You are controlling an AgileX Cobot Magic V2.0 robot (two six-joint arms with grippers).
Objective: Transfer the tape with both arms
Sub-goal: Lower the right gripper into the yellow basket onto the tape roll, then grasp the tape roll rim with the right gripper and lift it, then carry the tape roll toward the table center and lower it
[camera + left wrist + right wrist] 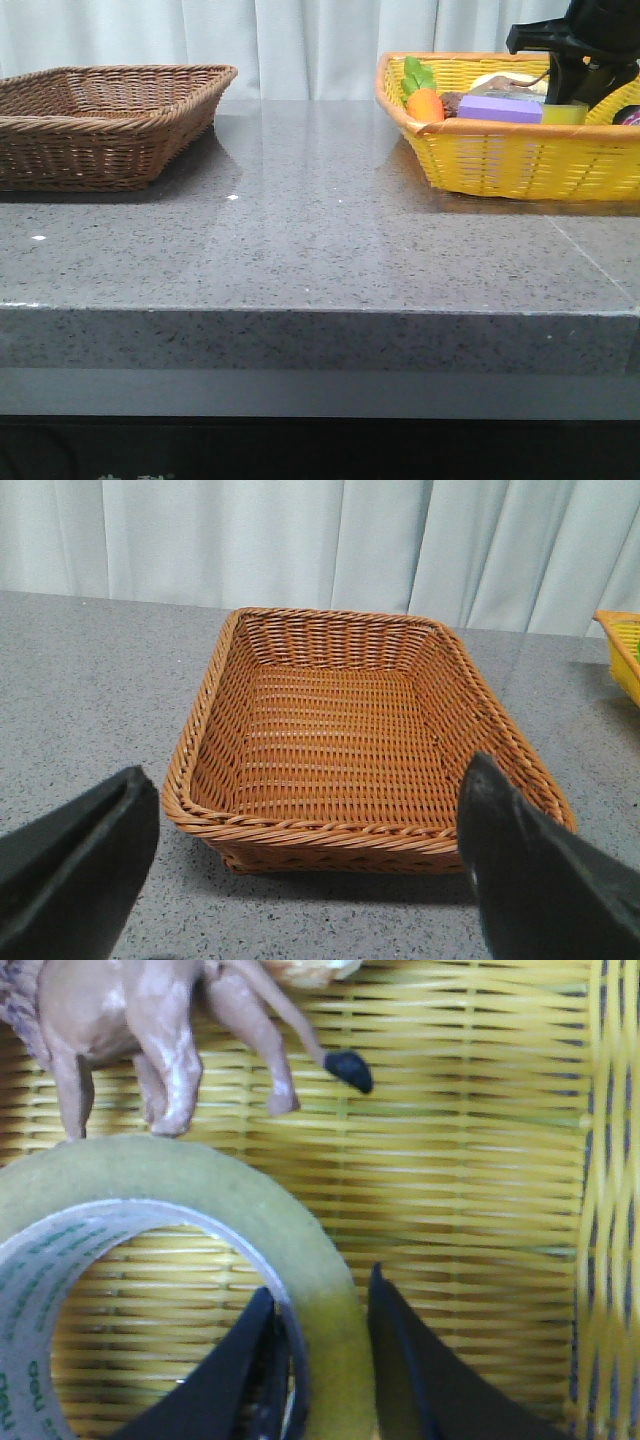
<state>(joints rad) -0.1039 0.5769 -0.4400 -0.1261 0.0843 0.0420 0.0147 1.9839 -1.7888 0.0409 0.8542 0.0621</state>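
In the front view, the right gripper (583, 62) is lowered into the yellow basket (500, 155) at the right end of the grey table (300, 250); the basket also holds a toy carrot (424, 103) and a purple block (500, 108). The brown basket (100, 130) stands well apart at the left end, and the left arm is not visible here. In the left wrist view, the left gripper (310, 870) hangs above the table just before the brown basket (340, 730), jaws wide apart and holding nothing; the basket has nothing in it. In the right wrist view, the right gripper (322, 1360) straddles the wall of the tape (200, 1220), one finger inside the core and one outside; the jaws are narrow and appear to grip the roll. The tape lies in the yellow basket (470, 1160) next to a toy animal (150, 1030). Judged from these views, the task is at its first stage: the pickup is underway, while the lift, the handover to the left gripper and the placement remain to be done.
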